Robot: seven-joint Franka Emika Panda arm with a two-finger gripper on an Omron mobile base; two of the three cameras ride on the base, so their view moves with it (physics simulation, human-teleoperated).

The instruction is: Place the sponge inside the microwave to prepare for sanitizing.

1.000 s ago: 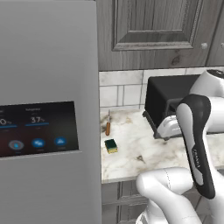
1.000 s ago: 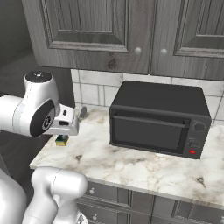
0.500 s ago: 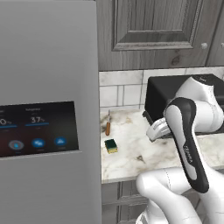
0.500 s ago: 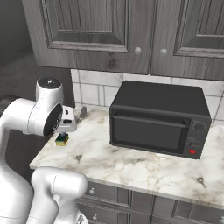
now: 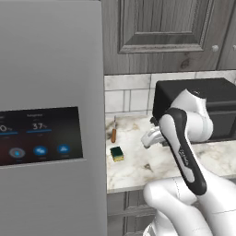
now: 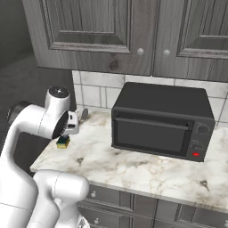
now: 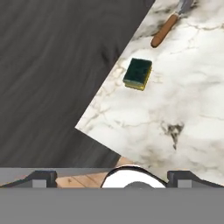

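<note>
My gripper (image 7: 112, 177) hung above the marble counter (image 7: 192, 109), jaws apart and empty, sponge (image 7: 138, 73) green side up near the counter edge, brown-handled utensil (image 7: 165, 29) beyond it.

The white arm rises from its bulky base joint, bends at a dark-striped elbow link and reaches forward and to its left, ending in a rounded wrist. The tool (image 5: 148, 138) juts leftward from that wrist, held above the counter (image 5: 138, 166) and touching nothing. From the right base view the tool (image 6: 75, 125) sits tucked just beside the round wrist housing, pointing down and away. Its jaws stand wide apart, with nothing between them; the two dark fingertips (image 7: 40, 178) sit far apart in the hand view.
</note>
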